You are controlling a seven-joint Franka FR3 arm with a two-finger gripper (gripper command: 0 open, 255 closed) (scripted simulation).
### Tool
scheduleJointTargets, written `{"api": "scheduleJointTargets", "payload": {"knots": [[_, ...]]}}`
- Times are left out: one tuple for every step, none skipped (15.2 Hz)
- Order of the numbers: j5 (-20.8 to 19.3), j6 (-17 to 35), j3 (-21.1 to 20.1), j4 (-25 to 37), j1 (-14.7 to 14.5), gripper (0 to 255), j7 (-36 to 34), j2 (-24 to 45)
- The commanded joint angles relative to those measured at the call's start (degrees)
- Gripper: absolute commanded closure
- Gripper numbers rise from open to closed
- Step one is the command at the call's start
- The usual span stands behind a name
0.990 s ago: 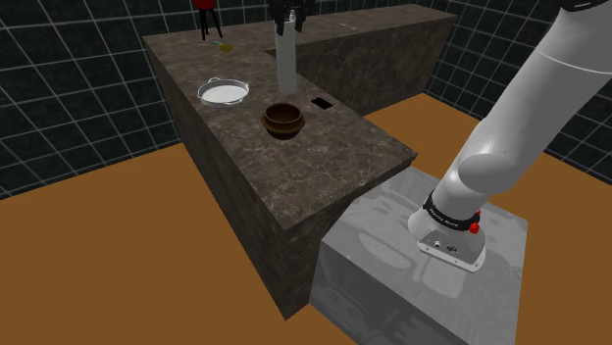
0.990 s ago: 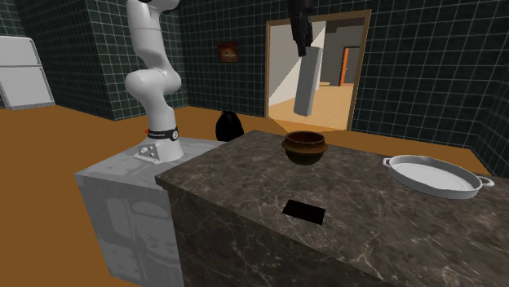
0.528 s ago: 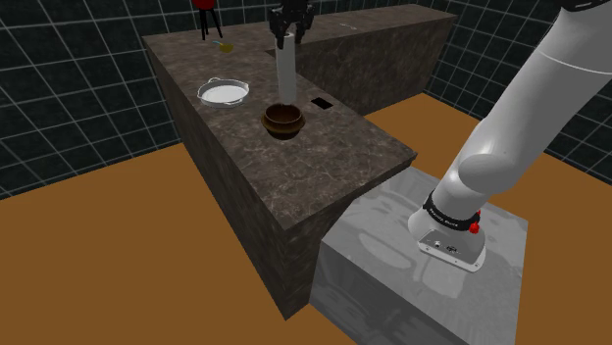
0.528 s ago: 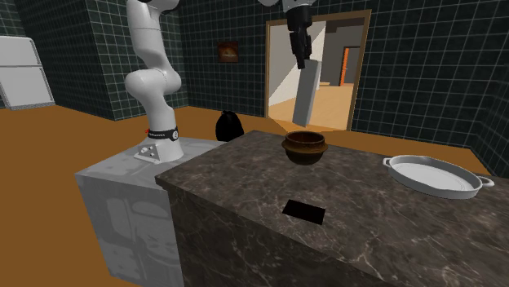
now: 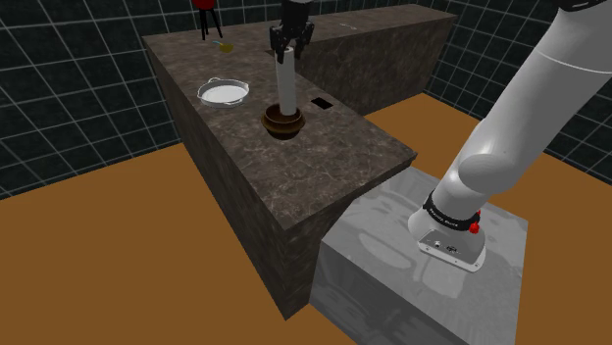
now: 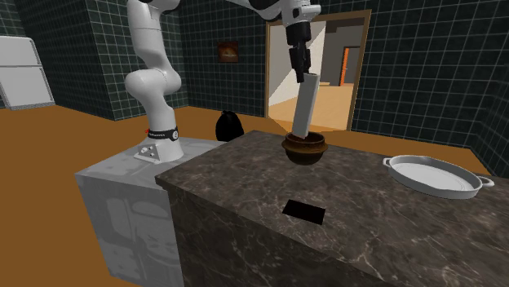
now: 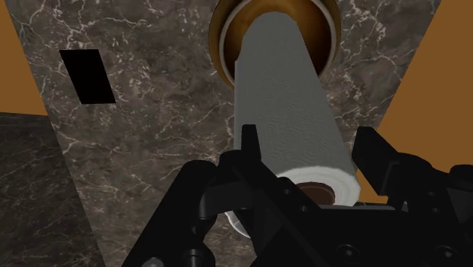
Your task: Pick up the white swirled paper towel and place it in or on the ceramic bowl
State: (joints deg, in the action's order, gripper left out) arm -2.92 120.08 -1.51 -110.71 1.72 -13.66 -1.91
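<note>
A grey-white paper towel roll (image 5: pixel 287 86) hangs upright over the dark counter, and my gripper (image 5: pixel 290 44) is shut on its upper end. Its lower end reaches into the brown ceramic bowl (image 5: pixel 283 124). In the second exterior view the paper towel roll (image 6: pixel 306 104) leans slightly under the gripper (image 6: pixel 300 65), with its foot inside the bowl (image 6: pixel 303 152). In the wrist view the fingers of the gripper (image 7: pixel 308 140) clasp the roll (image 7: pixel 282 106) on both sides, and the bowl's rim (image 7: pixel 220 34) rings its far end.
A white shallow pan (image 5: pixel 223 92) sits on the counter (image 5: pixel 294 186) beyond the bowl. A flat black rectangle (image 5: pixel 320 102) lies beside the bowl. A small yellow item (image 5: pixel 227 45) and a red object (image 5: pixel 206 5) stand at the far end. The stand (image 5: pixel 422 265) adjoins the counter.
The gripper has come down with the roll. The roll's lower end, earlier hanging above the bowl, now sits inside it.
</note>
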Motion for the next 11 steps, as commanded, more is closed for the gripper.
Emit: {"api": "scheduleJointTargets", "payload": {"knots": [[-0.02,0.63,0.01,-0.64,0.01,255,-0.02,-0.05],[-0.02,0.63,0.01,-0.63,0.01,255,-0.02,-0.05],[-0.02,0.63,0.01,-0.63,0.01,255,-0.02,-0.05],[-0.02,0.63,0.01,-0.63,0.01,255,-0.02,-0.05],[-0.02,0.63,0.01,-0.63,0.01,255,-0.02,-0.05],[-0.02,0.63,0.01,-0.63,0.01,255,-0.02,-0.05],[-0.02,0.63,0.01,-0.63,0.01,255,-0.02,-0.05],[-0.02,0.63,0.01,-0.63,0.01,0,-0.02,-0.05],[-0.02,0.63,0.01,-0.63,0.01,0,-0.02,-0.05],[-0.02,0.63,0.01,-0.63,0.01,0,-0.02,-0.05],[-0.02,0.63,0.01,-0.63,0.01,0,-0.02,-0.05]]}}
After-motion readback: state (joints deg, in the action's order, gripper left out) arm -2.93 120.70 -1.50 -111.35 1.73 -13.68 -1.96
